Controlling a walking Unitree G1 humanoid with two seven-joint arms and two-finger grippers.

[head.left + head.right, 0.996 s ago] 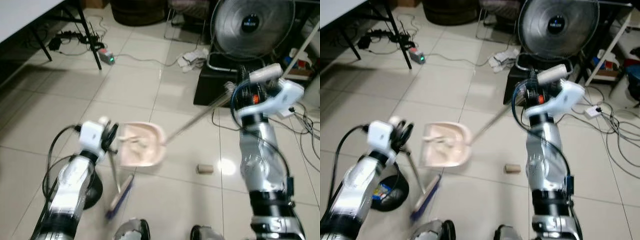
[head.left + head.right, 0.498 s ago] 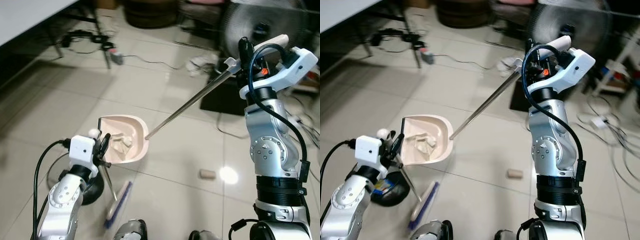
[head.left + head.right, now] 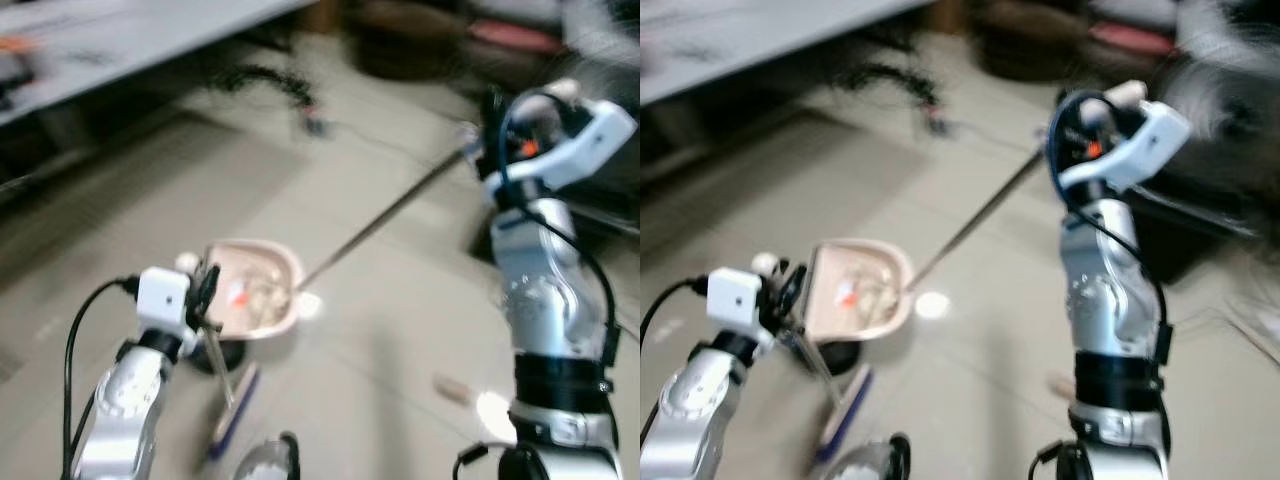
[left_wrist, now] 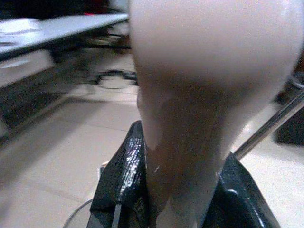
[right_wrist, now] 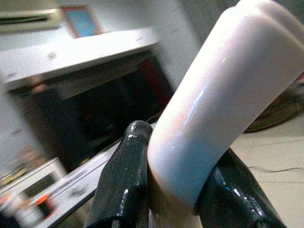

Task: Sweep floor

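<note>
Tiled floor, blurred. Left hand clamped on broom; right hand clamped on dustpan handle, pan loaded. One scrap remained unswept.

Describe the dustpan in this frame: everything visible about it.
The dustpan is a pale pink, plastic-looking scoop with a long thin metal handle rising diagonally to the right gripper, whose fingers clamp its white grip. The pan is raised above the tiled floor and tilted toward the camera, holding blurred crumpled scraps and a small red-orange bit. It sits just beside the left gripper. Motion blur hides finer detail.
</note>
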